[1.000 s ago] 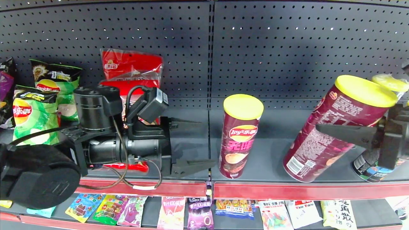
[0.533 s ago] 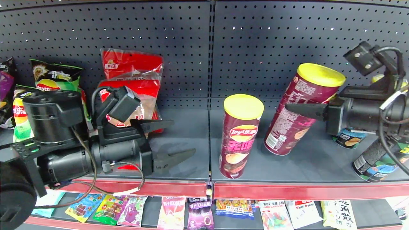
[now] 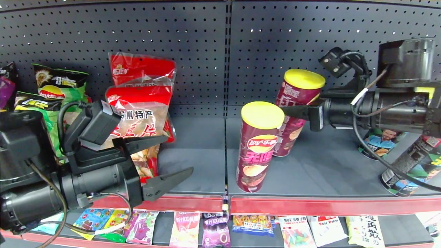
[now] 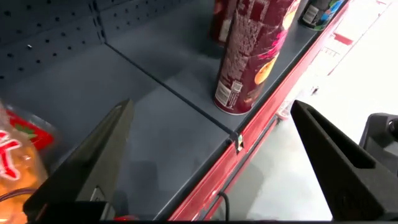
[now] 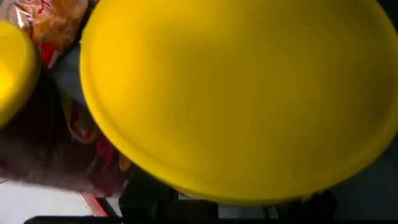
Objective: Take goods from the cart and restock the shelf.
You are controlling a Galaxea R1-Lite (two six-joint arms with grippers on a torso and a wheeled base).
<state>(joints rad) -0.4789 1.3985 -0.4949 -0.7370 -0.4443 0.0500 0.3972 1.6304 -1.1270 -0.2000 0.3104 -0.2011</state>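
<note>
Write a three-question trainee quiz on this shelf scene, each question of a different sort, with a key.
1. True or false: the right gripper is shut on a yellow-lidded chip can.
2. Pick one. The left gripper is: A) open and empty; B) shut on a bag; C) shut on a can.
3. Fill the gap: seen from the head view, the held can is ____ the standing chip can (in front of / behind).

Key: 1 true; 2 A; 3 behind.
</note>
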